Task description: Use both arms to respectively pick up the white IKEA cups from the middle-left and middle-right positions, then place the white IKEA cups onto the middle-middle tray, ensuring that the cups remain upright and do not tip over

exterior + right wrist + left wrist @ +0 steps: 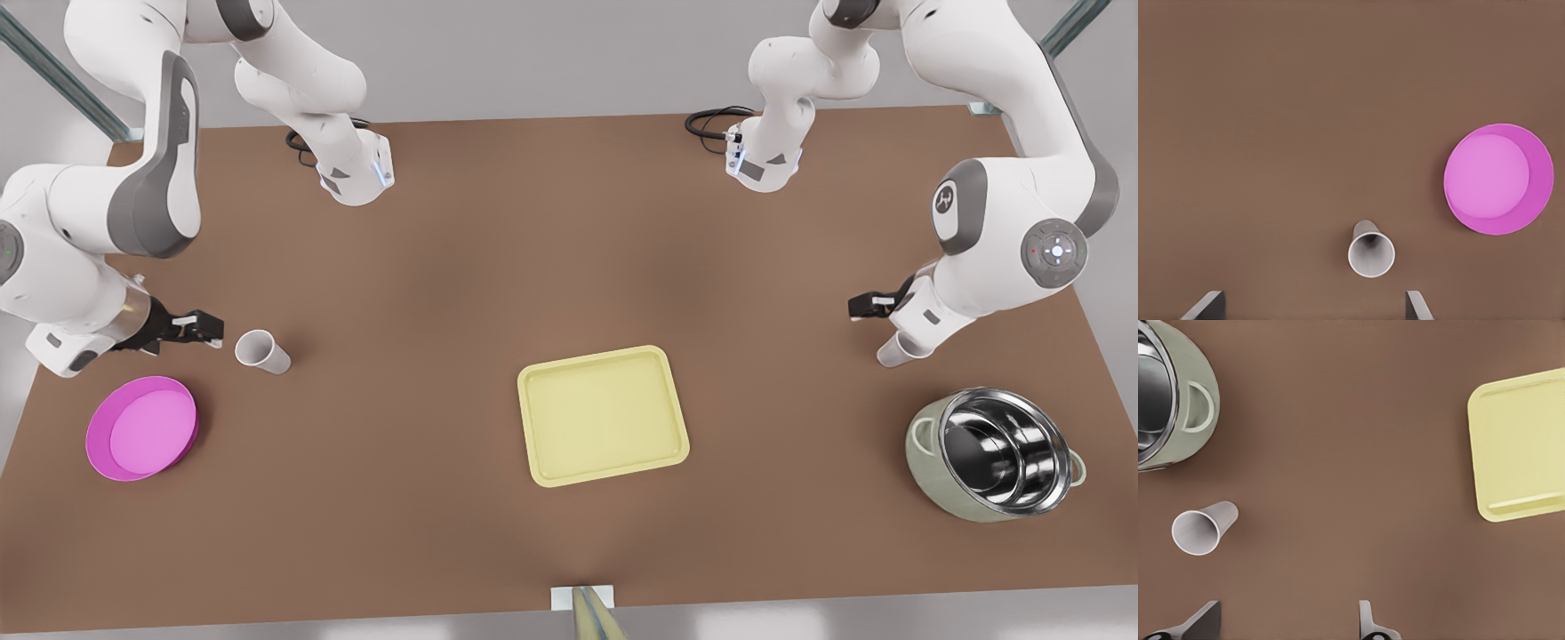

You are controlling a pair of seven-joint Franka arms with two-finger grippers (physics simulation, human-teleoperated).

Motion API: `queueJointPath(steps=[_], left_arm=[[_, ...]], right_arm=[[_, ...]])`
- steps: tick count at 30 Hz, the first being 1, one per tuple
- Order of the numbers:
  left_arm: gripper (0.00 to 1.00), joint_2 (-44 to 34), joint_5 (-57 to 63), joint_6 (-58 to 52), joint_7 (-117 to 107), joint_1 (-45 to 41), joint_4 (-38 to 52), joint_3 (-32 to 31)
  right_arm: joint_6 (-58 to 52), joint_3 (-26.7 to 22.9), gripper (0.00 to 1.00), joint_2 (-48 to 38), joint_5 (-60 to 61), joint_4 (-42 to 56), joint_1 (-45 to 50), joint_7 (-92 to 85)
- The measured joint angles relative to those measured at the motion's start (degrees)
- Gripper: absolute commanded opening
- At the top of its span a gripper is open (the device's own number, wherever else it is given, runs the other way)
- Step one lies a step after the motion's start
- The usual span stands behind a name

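Observation:
One white cup [260, 350] [1371, 252] stands on the brown table at the front view's left. My right gripper [210, 330] [1311, 305] hovers just beside it, open and holding nothing. The other white cup [896, 348] [1201, 528] stands at the front view's right, partly covered by my left arm's wrist. My left gripper [867, 306] [1286, 624] is above and beside that cup, open wide and empty. The pale yellow tray [605, 416] [1521, 443] lies in the middle with nothing on it.
A pink round bowl [142, 427] [1498, 179] sits near the cup at the front view's left. A steel pot with a pale green outside [996, 453] [1171, 393] sits near the other cup. Both arm bases stand at the table's far edge.

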Motion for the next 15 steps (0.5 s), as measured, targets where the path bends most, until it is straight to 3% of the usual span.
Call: queueJointPath(steps=[3,8,15], left_arm=[[1.0,1.4,-0.3,1.5,0.8,0.4,-1.3,2.2],[1.0,3.2,-0.9,13.4,4.0,5.3,-14.2,10.2],[1.0,8.1,-2.7,28.0,9.5,13.5,-20.6,11.8]], right_arm=[[0.4,-0.1,1.0,0.5,0.4,-2.0,-0.1,-0.7],[7.2,-0.3,1.0,1.6,0.8,-16.3,-2.1,-1.5],[17.9,-0.5,1.0,2.0,1.3,-27.8,-9.4,-2.5]])
